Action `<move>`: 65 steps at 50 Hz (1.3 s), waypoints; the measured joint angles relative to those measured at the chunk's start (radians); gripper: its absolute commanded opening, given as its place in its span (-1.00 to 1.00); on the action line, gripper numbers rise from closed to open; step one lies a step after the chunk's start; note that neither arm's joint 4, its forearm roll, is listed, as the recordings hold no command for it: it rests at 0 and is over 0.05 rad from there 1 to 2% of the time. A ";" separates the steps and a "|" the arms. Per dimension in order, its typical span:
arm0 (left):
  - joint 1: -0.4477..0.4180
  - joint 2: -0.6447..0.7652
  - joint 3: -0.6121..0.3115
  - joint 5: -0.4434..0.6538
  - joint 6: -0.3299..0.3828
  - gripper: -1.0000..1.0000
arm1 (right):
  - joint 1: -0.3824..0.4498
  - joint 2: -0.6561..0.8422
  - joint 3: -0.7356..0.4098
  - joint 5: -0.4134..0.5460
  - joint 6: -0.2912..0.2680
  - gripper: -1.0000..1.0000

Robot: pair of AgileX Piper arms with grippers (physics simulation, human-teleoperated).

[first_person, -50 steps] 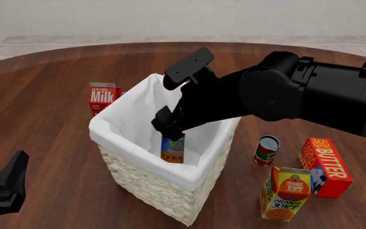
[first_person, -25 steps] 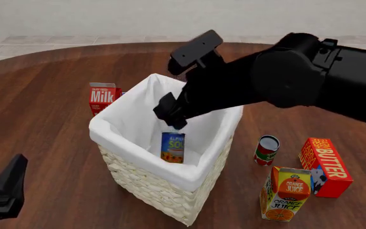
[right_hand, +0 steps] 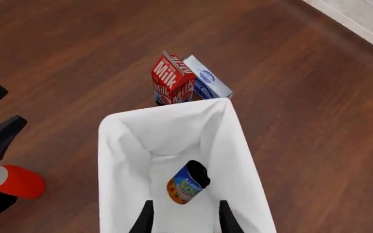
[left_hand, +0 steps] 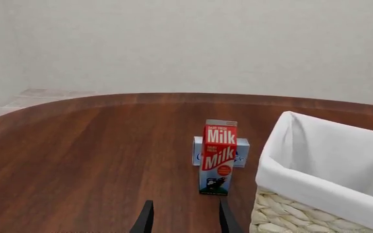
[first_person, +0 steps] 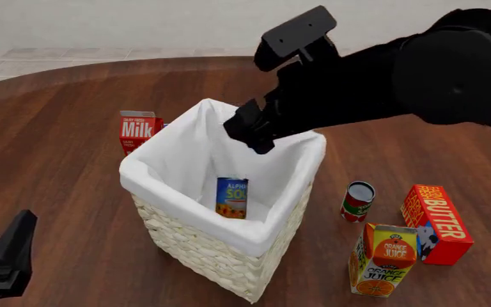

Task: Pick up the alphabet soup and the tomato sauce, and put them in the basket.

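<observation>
The alphabet soup (first_person: 231, 198) stands upright inside the basket (first_person: 201, 254), on its white lining. It also shows in the right wrist view (right_hand: 186, 186), below my right gripper (right_hand: 184, 221). My right gripper (first_person: 250, 135) is open and empty, above the basket's far rim. The tomato sauce (first_person: 357, 201) stands on the table just right of the basket. My left gripper (first_person: 7, 252) is open and empty at the near left, well apart from the basket (left_hand: 316, 167); its fingers (left_hand: 145, 221) show in the left wrist view.
A milk carton (first_person: 138, 130) stands behind the basket's left side, with a blue-and-white box (left_hand: 239, 151) behind it. A red butter box (first_person: 436, 224) and an orange juice carton (first_person: 383, 259) stand at the near right, close to the tomato sauce.
My right gripper has risen from the soup can's top, up and out of the basket and a little to the right. The can stays standing in the basket. The left arm barely moved.
</observation>
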 measured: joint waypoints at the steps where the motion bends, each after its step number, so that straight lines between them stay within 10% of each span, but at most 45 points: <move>1: 0.000 0.002 0.000 -0.001 0.000 1.00 | -0.002 -0.003 0.000 0.001 0.000 1.00; 65: -0.016 0.034 0.000 -0.021 0.011 1.00 | -0.273 -0.083 0.048 0.011 -0.022 1.00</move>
